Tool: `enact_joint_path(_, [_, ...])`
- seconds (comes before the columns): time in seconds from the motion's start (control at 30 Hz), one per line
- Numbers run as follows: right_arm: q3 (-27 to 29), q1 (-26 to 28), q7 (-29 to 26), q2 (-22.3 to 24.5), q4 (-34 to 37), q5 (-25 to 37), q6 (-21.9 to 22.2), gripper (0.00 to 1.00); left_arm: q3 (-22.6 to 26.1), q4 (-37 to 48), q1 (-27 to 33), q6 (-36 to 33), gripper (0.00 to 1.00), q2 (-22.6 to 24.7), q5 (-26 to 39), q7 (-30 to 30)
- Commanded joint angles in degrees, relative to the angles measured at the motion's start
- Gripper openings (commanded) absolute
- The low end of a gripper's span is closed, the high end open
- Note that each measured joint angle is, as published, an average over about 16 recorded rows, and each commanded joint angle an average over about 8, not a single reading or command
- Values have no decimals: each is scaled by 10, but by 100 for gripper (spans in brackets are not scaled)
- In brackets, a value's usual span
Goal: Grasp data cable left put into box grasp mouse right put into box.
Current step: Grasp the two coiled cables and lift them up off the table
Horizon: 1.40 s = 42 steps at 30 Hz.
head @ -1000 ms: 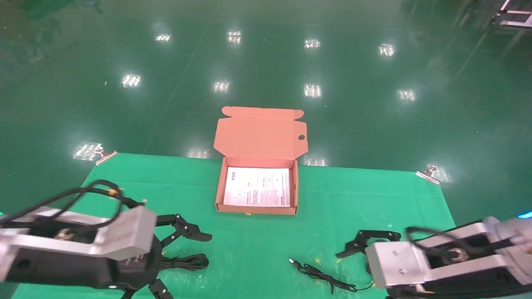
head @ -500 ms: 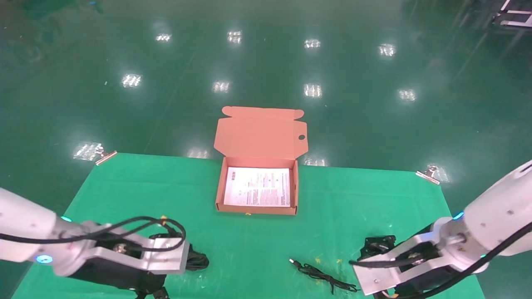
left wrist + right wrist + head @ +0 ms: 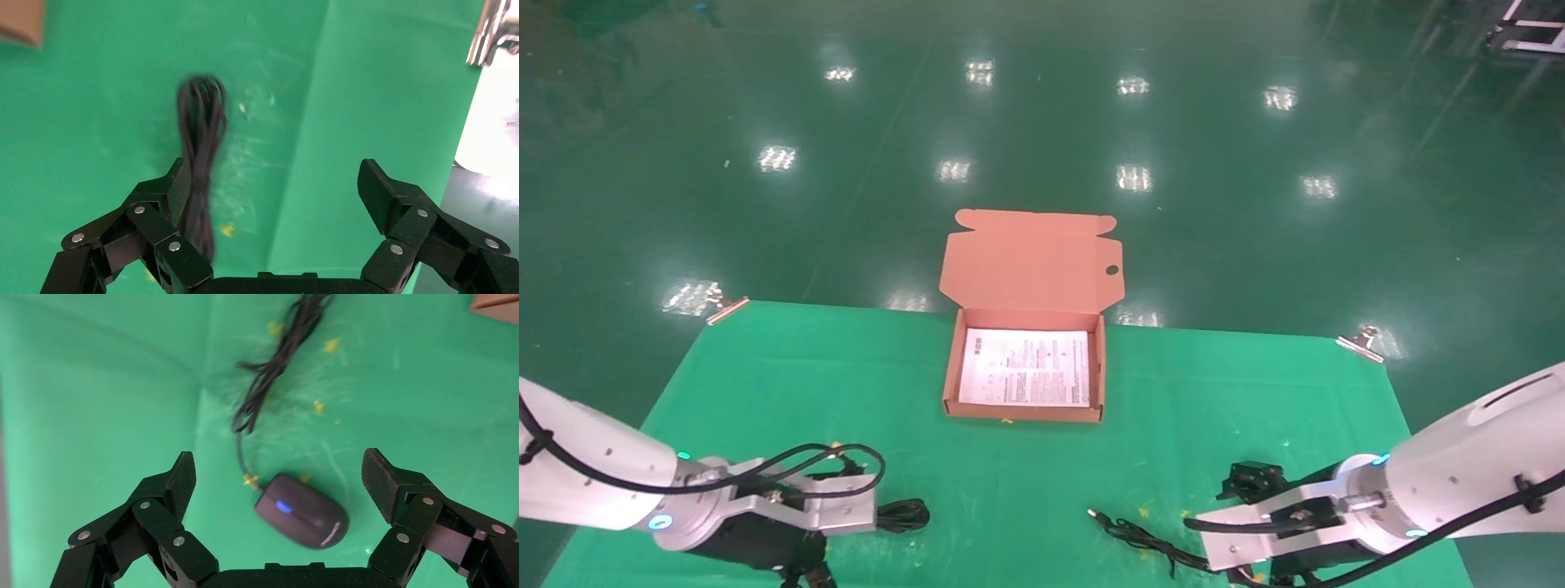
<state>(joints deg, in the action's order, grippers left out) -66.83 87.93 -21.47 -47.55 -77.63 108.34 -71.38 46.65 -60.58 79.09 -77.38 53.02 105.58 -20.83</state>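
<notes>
The orange-brown box stands open at the table's far middle, its lid raised and a white printed sheet inside. The data cable, a black looped bundle, lies on the green cloth at the near left; its end shows in the head view. My left gripper is open just above it, with the bundle running beside one finger. The black mouse with a blue mark lies between the open fingers of my right gripper. Its cord trails toward the middle.
The green cloth covers the table, held by metal clips at the far left corner and far right corner. The table's near-left edge shows close beside my left gripper. Glossy green floor lies beyond.
Both arms have swung down and drawn back toward the near edge. The left gripper now hangs over the cable bundle and the right over the mouse.
</notes>
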Motion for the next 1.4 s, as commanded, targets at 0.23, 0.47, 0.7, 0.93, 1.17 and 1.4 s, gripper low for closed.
enact_joint_path(0.23, [6,-37,-30,3,3,16,62,100,-2,79,5,32,100,21,11,1])
enact_joint_path(0.47, [4,-53,-50,-7,8,31,85,100,-5,135,9,64,100,42,17,11])
enact_joint_path(0.7, [-1,-65,-62,-20,20,46,96,100,-1,186,10,86,100,65,26,23])
enact_joint_path(0.93, [-6,-74,-59,-30,42,53,104,100,4,226,11,107,100,83,35,46])
enact_joint_path(1.17, [-11,-78,-42,-45,77,52,110,100,6,266,19,120,100,99,40,67])
enact_joint_path(1.4, [-13,-80,-22,-60,109,45,115,100,8,302,25,132,100,111,43,85])
